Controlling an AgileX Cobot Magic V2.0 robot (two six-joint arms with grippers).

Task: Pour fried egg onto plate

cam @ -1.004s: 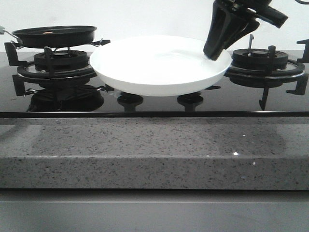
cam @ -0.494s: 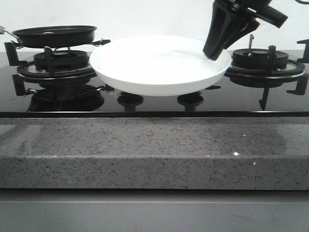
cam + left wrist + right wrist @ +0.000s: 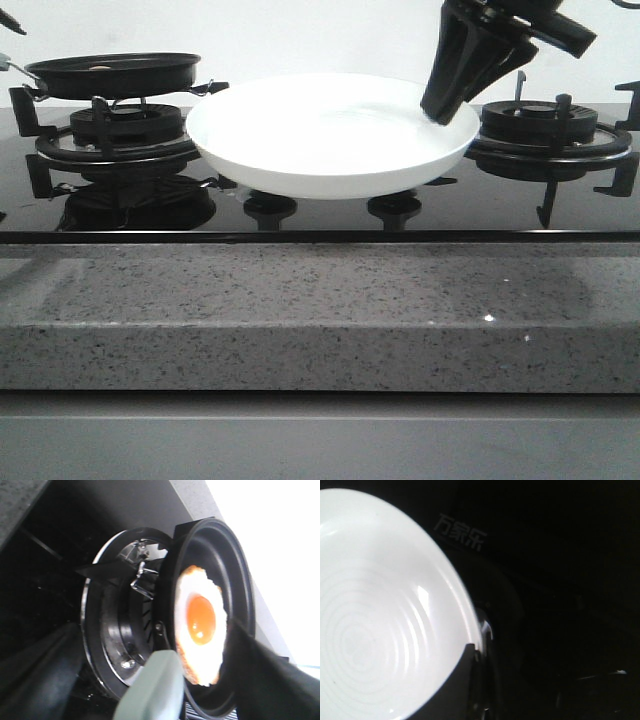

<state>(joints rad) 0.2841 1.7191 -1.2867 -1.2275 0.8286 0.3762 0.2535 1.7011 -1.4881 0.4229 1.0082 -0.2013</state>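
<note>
The right end effector (image 3: 447,108) pinches the rim of the round, glossy white plate (image 3: 320,135) at its 3 o'clock edge, holding it level above the black glass hob (image 3: 320,215), between the two burners. Over at 9 o'clock from the plate, the black frying pan (image 3: 112,74) sits on the left burner grate (image 3: 110,135), with the floppy off-white fried egg (image 3: 200,622) and its orange yolk lying inside. Left end effector (image 3: 150,680): dark fingers flank the pan's pale green handle (image 3: 152,687), jaws spread, not touching

White characters "万家乐" (image 3: 458,531) stand printed on the black glass cooktop (image 3: 560,580).
</note>
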